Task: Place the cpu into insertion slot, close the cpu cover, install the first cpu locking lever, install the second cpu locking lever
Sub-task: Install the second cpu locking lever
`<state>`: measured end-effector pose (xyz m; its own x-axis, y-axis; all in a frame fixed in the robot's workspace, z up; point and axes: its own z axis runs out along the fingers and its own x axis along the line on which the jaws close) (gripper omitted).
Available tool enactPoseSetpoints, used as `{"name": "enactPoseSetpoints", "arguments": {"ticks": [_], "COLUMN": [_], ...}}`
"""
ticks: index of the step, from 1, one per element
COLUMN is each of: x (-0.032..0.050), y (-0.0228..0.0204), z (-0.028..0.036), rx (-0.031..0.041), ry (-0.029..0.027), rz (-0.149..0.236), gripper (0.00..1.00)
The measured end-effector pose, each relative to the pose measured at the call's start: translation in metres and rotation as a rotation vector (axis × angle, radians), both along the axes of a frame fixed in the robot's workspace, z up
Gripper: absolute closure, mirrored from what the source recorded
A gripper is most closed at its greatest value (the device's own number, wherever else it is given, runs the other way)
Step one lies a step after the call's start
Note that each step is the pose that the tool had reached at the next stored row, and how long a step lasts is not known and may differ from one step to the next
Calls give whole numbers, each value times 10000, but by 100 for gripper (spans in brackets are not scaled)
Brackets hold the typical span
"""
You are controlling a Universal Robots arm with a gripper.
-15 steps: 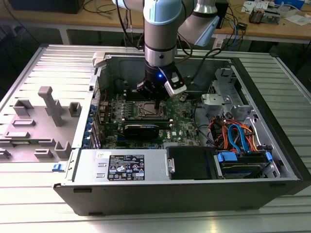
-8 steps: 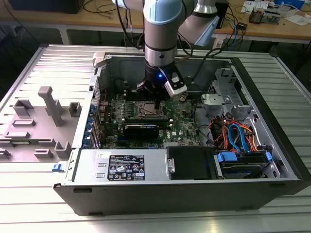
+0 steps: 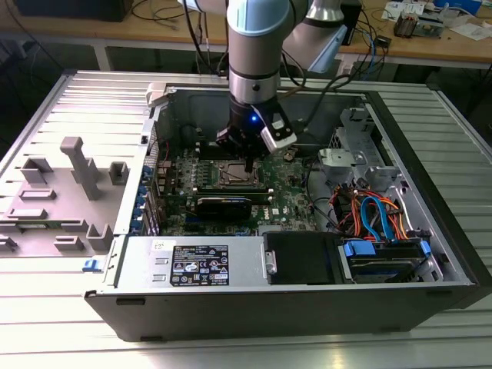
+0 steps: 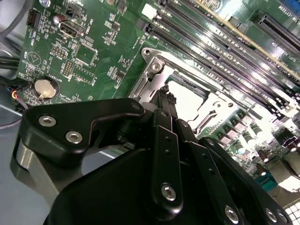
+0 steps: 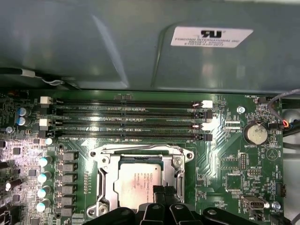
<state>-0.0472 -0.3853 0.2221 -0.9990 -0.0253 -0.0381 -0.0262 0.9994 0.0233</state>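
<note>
the claw (image 5: 164,193), fingers pressed together and holding nothing, hovers just over the cpu (image 5: 137,180). the cpu lies at its 11 o'clock (already seated, cover (image 5: 140,157) down around it).

Bright glare on board (foreground sharp)

Workshop bench scene under even, bright light

A ribbed silver aluminium tabletop (image 3: 231,350) spans the exterior view; behind it stands a long wooden workbench (image 3: 430,48) strewn with cables (image 3: 154,14) and small parts, with dark floor (image 3: 31,58) showing beneath it.
</note>
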Motion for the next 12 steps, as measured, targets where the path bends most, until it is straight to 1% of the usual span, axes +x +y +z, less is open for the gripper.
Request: {"name": "enactPoseSetpoints", "arguments": {"ticks": [6,9,12], "x": [0,-1,0], "y": [-98,-108,-116], "z": [6,51,55], "rx": [0,0,1], "ry": [0,0,-1], "rz": [0,-1,1], "gripper": [89,89,89]}}
